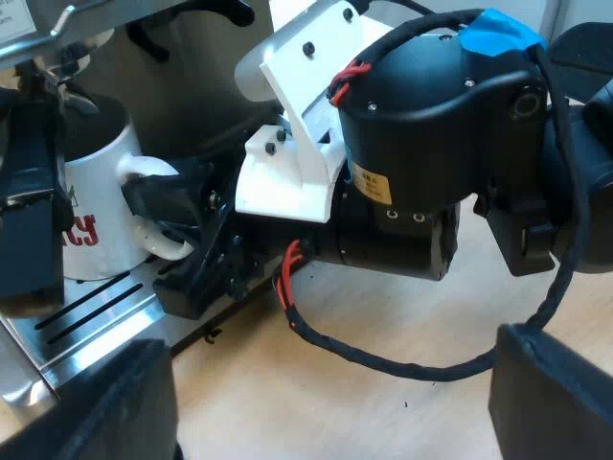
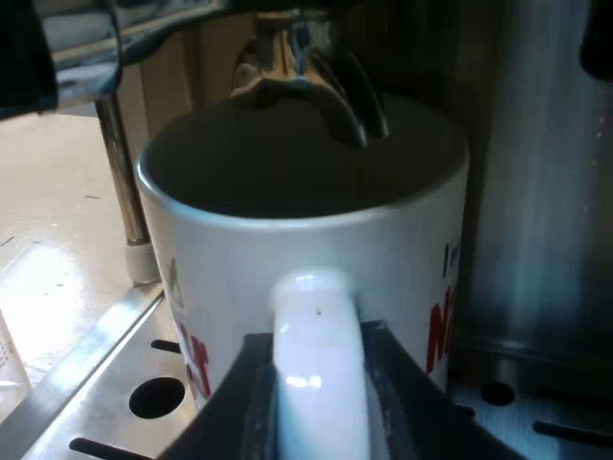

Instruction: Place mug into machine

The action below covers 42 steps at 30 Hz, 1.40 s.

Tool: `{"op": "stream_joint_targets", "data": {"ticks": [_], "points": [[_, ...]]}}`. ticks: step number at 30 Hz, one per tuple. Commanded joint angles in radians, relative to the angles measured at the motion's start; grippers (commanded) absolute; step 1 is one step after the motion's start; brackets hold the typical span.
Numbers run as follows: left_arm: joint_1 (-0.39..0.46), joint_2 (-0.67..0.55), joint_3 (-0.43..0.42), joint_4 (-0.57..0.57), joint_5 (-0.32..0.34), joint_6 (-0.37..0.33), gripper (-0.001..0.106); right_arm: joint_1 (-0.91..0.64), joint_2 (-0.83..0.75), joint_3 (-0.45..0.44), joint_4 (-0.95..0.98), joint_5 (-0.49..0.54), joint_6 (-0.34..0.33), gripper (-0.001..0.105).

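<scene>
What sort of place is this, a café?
More likely a robot test bench than a café: a white mug sits on an espresso machine's drip tray under its spout, and the right gripper holds its handle.

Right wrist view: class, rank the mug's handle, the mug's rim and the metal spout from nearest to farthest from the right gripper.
1. mug's handle, between the fingers of the right gripper.
2. mug's rim, just beyond the handle.
3. metal spout, hanging above the rim's far part.
</scene>
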Motion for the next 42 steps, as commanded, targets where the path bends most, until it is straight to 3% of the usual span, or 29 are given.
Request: {"op": "stream_joint_targets", "data": {"ticks": [1, 5, 8, 16, 26, 34, 42], "points": [[-0.006, -0.006, -0.004, -0.001, 0.008, 0.002, 0.068, -0.007, -0.001, -0.009, -0.006, 0.004, -0.001, 0.018], [-0.006, -0.006, -0.004, -0.001, 0.008, 0.002, 0.068, -0.002, -0.004, -0.009, -0.006, 0.003, 0.019, 0.047], [-0.006, -0.006, -0.004, -0.001, 0.008, 0.002, 0.068, 0.017, -0.010, -0.009, -0.006, 0.007, 0.018, 0.055], [-0.006, -0.006, -0.004, -0.001, 0.006, 0.002, 0.068, 0.077, -0.053, 0.002, 0.022, 0.100, 0.018, 0.055], [-0.006, -0.006, -0.004, -0.003, 0.006, 0.002, 0.068, 0.100, -0.230, 0.141, 0.057, 0.193, 0.014, 0.055], [-0.006, -0.006, -0.085, -0.003, -0.066, 0.002, 0.068, 0.174, -0.401, 0.211, 0.060, 0.193, -0.072, 0.055], [-0.006, -0.015, -0.183, 0.001, -0.067, 0.048, 0.068, 0.262, -0.531, 0.214, 0.062, 0.210, -0.187, 0.054]]}}
